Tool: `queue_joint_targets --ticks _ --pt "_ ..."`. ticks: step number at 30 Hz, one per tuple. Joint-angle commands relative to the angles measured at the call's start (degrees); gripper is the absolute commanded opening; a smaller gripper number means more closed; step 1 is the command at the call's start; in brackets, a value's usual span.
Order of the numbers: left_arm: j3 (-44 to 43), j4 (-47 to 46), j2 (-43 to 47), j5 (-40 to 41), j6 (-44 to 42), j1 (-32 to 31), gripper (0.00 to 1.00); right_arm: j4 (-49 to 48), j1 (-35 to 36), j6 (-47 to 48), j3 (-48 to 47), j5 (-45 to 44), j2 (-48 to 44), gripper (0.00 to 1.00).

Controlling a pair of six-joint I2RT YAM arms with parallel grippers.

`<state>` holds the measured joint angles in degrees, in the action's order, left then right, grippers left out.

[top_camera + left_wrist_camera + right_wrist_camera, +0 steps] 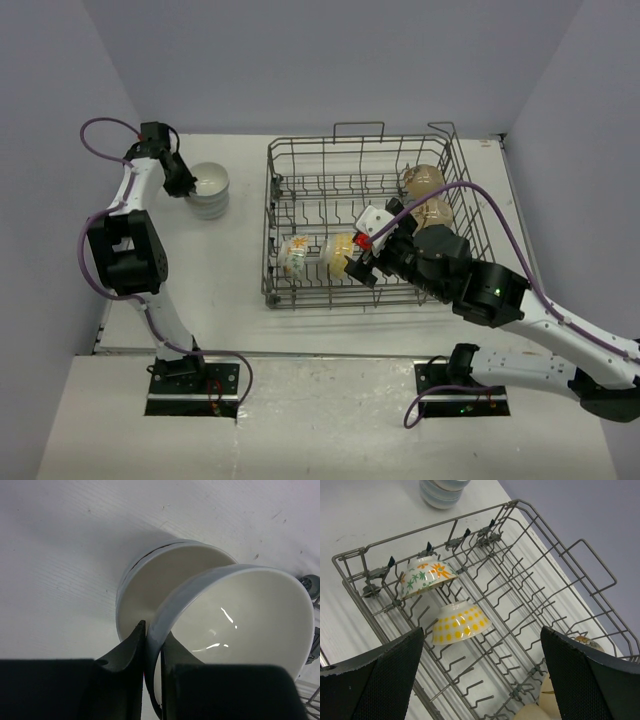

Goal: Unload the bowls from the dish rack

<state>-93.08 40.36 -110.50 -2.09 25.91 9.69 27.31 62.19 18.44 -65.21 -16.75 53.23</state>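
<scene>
My left gripper (185, 184) (154, 632) is shut on the rim of a plain white bowl (240, 615), held tilted just over a stack of white bowls (209, 190) (150, 580) on the table left of the dish rack (300, 165). My right gripper (362, 262) (482, 675) is open and empty, hovering above the rack's front part. In the rack stand a floral bowl (296, 255) (425, 576) and a yellow-dotted bowl (340, 250) (459, 624), both on edge. Two beige bowls (424, 182) (555, 702) sit at the rack's right side.
The rack's upright tines (520, 630) and raised handle loops (358, 128) stand around the bowls. The white bowl stack also shows in the right wrist view (442, 492). Grey walls close the table at the back and sides.
</scene>
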Motion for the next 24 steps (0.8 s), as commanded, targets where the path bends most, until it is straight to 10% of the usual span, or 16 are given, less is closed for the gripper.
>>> queue_joint_targets --ticks 1,24 --pt "-1.23 -1.78 0.55 -0.20 0.10 0.76 0.10 -2.35 -0.05 -0.51 0.08 1.02 -0.50 0.99" --pt "-0.88 -0.54 1.16 0.41 -0.69 1.56 0.35 -2.53 0.03 -0.07 0.52 1.55 -0.59 0.99"
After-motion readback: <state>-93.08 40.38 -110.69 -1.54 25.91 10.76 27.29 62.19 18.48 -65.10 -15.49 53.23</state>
